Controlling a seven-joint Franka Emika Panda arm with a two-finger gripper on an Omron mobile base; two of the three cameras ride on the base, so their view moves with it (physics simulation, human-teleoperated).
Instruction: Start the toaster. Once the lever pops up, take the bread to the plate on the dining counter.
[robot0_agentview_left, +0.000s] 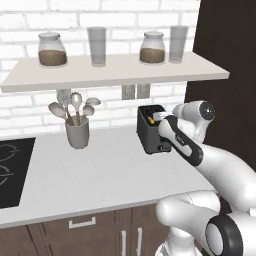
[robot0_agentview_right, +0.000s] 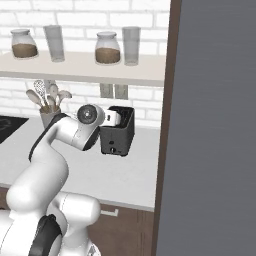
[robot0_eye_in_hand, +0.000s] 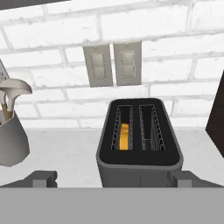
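My end effector (robot0_eye_in_hand: 112, 178), tips wide apart w/ nothing held, hangs just before the toaster (robot0_eye_in_hand: 139, 144). Bread (robot0_eye_in_hand: 124, 136) in its left slot: light, prob. crumbly; pinch top edge gently.

The arm (robot0_agentview_left: 220, 175) beside the toaster (robot0_agentview_left: 152, 129) is glossy white, with rounded links, dark joint bands and 2 dark fingertips (robot0_eye_in_hand: 43, 178).
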